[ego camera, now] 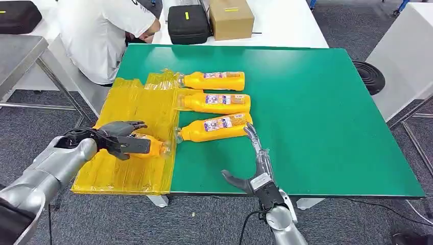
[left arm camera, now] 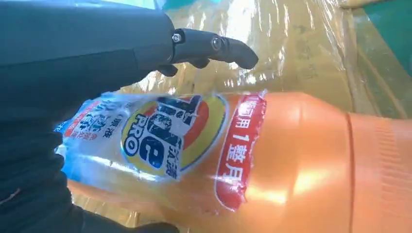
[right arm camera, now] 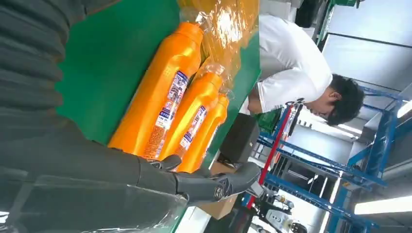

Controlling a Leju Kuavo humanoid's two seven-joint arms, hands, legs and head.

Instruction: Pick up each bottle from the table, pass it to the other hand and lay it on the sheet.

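Note:
Three orange bottles lie side by side on the green table (ego camera: 316, 102): the far one (ego camera: 214, 80), the middle one (ego camera: 218, 102) and the near one (ego camera: 214, 127) (right arm camera: 160, 92). Their clear caps reach the edge of the yellow sheet (ego camera: 135, 109). A fourth orange bottle (ego camera: 150, 147) (left arm camera: 252, 155) lies on the sheet under my left hand (ego camera: 120, 140), which is open over its labelled body. My right hand (ego camera: 255, 163) is open with fingers stretched out, its fingertips (ego camera: 250, 130) close to the near bottle's base.
A person in a white shirt (ego camera: 102, 30) bends over at the table's far left corner. A black case (ego camera: 188, 23) and a cardboard box (ego camera: 231, 18) sit on the white table beyond. A dark round base (ego camera: 370, 76) lies on the floor to the right.

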